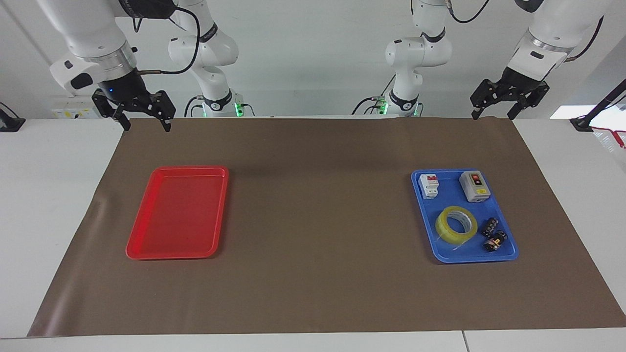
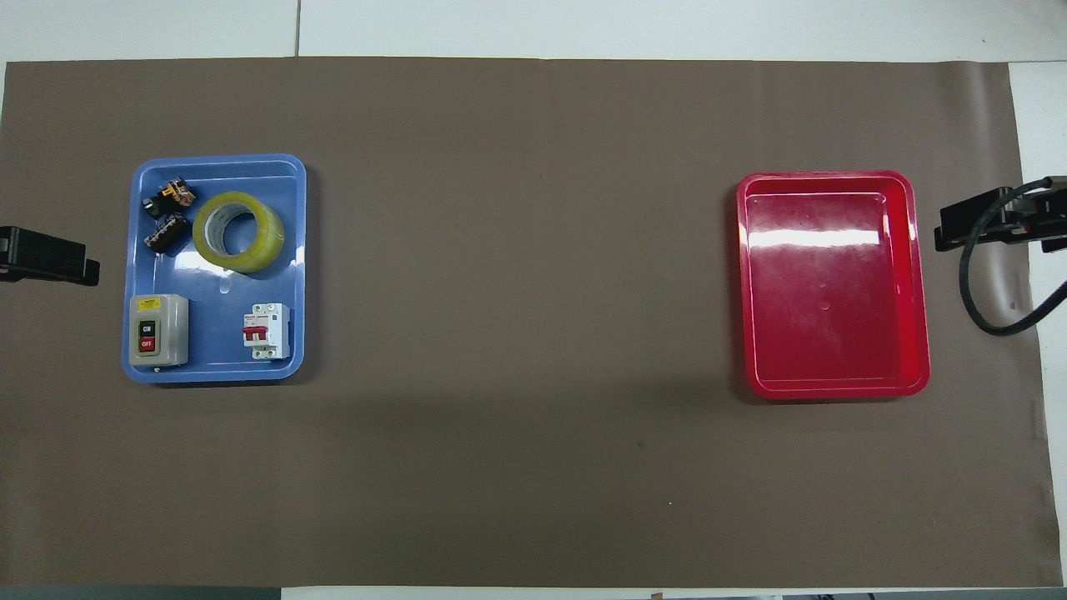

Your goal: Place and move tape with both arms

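The yellow tape roll (image 1: 456, 224) lies flat in the blue tray (image 1: 452, 198) at the left arm's end of the brown mat. It also shows in the overhead view (image 2: 238, 232), in the half of the tray (image 2: 217, 342) farther from the robots. My left gripper (image 1: 491, 116) hangs open and empty in the air over the mat's edge at the left arm's end, apart from the tray; its tip shows in the overhead view (image 2: 50, 258). My right gripper (image 1: 146, 128) hangs open and empty over the mat's edge at the right arm's end, and shows in the overhead view (image 2: 984, 227).
The blue tray also holds a grey ON/OFF switch box (image 1: 474, 186), a white circuit breaker (image 1: 430, 186) and two black connectors (image 1: 493, 234) beside the tape. A red tray (image 1: 178, 215) with nothing in it lies at the right arm's end. The bases of my own two arms (image 1: 215, 73) stand at the table's edge.
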